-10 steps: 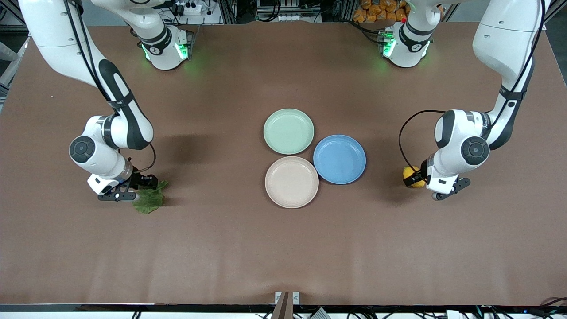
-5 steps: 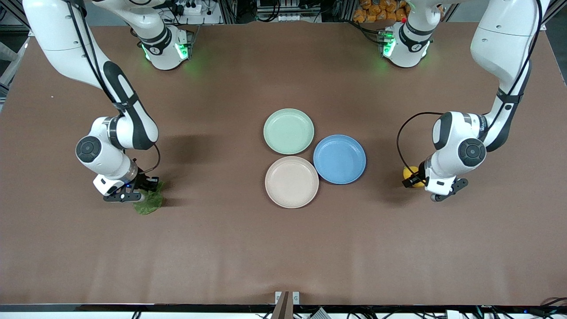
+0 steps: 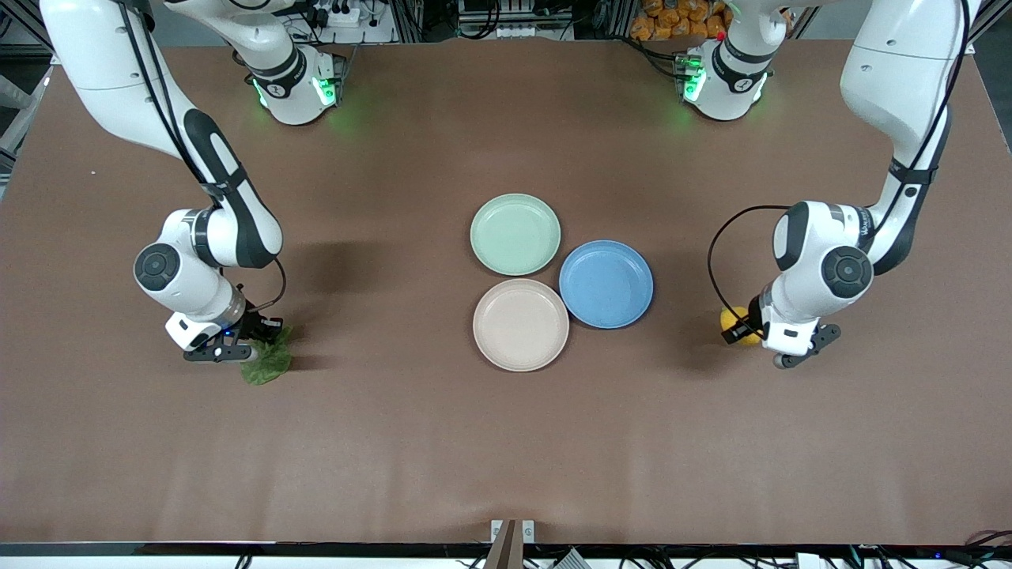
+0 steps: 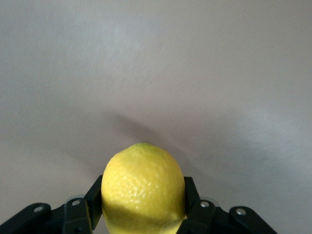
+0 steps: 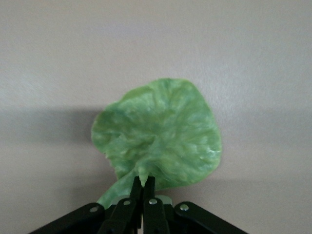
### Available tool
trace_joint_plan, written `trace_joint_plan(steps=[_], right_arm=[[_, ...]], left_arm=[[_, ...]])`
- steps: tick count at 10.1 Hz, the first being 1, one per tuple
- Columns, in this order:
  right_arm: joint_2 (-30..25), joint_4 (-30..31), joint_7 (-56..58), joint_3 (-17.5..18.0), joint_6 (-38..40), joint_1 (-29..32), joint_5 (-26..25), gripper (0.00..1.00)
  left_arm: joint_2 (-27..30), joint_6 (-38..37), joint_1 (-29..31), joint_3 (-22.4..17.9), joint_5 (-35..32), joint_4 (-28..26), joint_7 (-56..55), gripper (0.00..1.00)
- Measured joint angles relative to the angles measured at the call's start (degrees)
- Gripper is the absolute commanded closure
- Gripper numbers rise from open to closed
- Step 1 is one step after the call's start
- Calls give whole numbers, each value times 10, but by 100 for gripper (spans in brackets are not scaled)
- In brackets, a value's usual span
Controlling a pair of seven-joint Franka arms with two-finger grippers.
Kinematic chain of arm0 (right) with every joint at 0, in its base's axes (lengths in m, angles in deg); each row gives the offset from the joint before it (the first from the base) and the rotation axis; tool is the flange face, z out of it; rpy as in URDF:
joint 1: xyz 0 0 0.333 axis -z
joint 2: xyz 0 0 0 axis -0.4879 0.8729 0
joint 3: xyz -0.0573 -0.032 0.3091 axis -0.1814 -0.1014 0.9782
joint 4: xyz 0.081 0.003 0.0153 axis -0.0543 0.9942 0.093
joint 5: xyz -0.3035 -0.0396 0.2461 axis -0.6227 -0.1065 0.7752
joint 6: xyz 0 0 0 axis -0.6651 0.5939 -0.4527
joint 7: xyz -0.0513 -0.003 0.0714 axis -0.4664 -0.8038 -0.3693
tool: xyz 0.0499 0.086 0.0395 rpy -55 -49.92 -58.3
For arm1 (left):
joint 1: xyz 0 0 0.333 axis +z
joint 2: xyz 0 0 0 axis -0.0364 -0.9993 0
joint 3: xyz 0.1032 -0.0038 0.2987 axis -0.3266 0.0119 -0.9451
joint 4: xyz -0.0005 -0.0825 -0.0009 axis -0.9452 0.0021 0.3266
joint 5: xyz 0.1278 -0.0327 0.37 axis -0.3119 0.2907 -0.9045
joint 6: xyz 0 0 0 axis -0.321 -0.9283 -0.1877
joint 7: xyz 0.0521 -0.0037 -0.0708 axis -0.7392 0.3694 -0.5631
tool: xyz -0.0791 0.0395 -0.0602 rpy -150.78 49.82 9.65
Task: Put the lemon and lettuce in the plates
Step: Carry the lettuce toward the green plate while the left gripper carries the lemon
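The yellow lemon (image 3: 729,319) is at the left arm's end of the table, half hidden by my left gripper (image 3: 747,330). In the left wrist view the lemon (image 4: 142,187) sits between the two black fingers (image 4: 94,200), which are shut on its sides. The green lettuce (image 3: 266,363) is at the right arm's end of the table. My right gripper (image 3: 251,345) is shut on its stem; the right wrist view shows the leaf (image 5: 161,139) spread out from the pinched fingertips (image 5: 148,187). The mint green plate (image 3: 515,234) and the beige plate (image 3: 520,324) stand empty at mid-table.
A blue plate (image 3: 606,284) stands beside the two other plates, toward the left arm's end, touching them. The arms' bases (image 3: 296,83) stand along the table's edge farthest from the front camera. The brown table surface (image 3: 506,442) nearest the front camera is bare.
My right gripper has closed on the lettuce, so the leaf looks more bunched. My left gripper has closed around the lemon.
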Motion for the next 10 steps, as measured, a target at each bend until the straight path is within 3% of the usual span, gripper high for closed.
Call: trace_joint_plan(steps=[2,4,7,10], right_arm=[[-45,-50,-54,29,147,0,0,100],[-109,-80,-136,80,262,-2,5,100],[-150,-79,-305,158,298,-18,13,100],[-151,-79,-505,232,295,-89,12,100]], left_arm=[[9,-8,-1,6,0,40,-18,100],[12,-29,-14,8,0,81,-47,100],[2,-32,-49,10,0,112,-108,100],[-19,-33,-93,12,0,144,-180,100]])
